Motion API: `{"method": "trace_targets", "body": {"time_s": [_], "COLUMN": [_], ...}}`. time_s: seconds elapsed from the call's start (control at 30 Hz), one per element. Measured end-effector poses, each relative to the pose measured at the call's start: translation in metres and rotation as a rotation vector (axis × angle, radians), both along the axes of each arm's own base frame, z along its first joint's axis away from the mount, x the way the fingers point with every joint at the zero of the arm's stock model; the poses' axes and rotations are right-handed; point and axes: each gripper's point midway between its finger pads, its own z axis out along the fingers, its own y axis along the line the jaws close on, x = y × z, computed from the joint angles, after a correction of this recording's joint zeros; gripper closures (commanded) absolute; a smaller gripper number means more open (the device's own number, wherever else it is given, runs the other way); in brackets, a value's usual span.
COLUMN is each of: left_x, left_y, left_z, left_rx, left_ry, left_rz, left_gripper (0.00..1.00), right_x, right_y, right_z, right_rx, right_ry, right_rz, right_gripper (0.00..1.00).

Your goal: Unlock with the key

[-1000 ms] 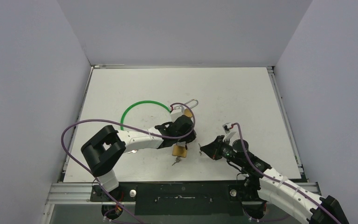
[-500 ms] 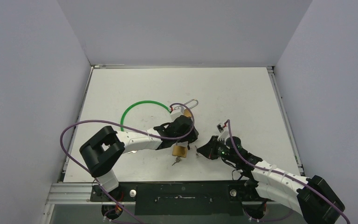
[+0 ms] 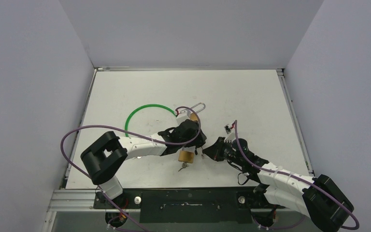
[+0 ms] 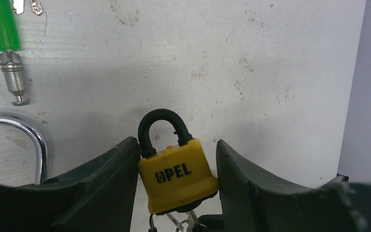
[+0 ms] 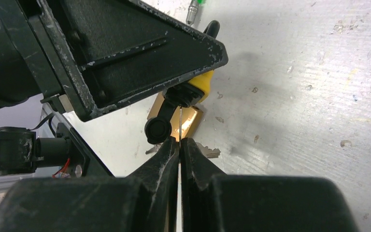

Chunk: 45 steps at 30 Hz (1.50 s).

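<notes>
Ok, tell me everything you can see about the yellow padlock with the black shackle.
The yellow padlock has a plastic-looking body printed OPEL in black and a black shackle, closed. It sits slightly tilted, clamped between the dark fingers of the left gripper. In the right wrist view a black cap hangs open beneath it, and a thin metal key in the shut right gripper reaches its underside.

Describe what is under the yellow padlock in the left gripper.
Below the yellow padlock, clamped in the left gripper, its black dust cap hangs open and a key held in the right gripper points up at it. The keyhole is hidden.
</notes>
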Motion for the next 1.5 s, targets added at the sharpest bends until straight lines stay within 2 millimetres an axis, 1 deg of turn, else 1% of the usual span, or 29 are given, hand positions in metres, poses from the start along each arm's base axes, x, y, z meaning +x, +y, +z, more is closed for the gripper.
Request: {"method": "trace_targets", "body": {"time_s": [0.27,0.63,0.93,1.13,1.2,1.37,1.5], "left_x": [-0.003,-0.004,0.001,0.004,0.004,-0.004,-0.002], "left_y": [0.001,0.002,0.006,0.009,0.009,-0.004,-0.009], "left_z": [0.0,-0.003,0.0,-0.001,-0.002,0.005,0.012], "left_rx": [-0.01,-0.021,-0.04,-0.038,-0.049,-0.115,-0.151], "left_ry": [-0.001,-0.005,-0.042,-0.056,-0.053,-0.028,-0.034], "left_rz": [-0.005,-0.006,0.018,0.039,0.044,0.003,0.002], "left_gripper": [1.0,1.0,1.0,1.0,1.0,1.0,1.0], "right_x": [0.008,0.011,0.019,0.025,0.028,0.035,0.037], "right_y": [0.0,0.001,0.005,0.006,0.002,-0.006,-0.006], "right_z": [0.007,0.002,0.002,-0.002,-0.008,-0.025,-0.025], "right_rx": [0.006,-0.002,0.011,0.002,-0.019,-0.062,-0.076], "right_ry": [-0.019,0.023,0.09,0.152,0.171,0.203,0.168], "right_rz": [-0.029,-0.046,-0.064,-0.078,-0.102,-0.148,-0.128], "right_gripper": [1.0,1.0,1.0,1.0,1.0,1.0,1.0]}}
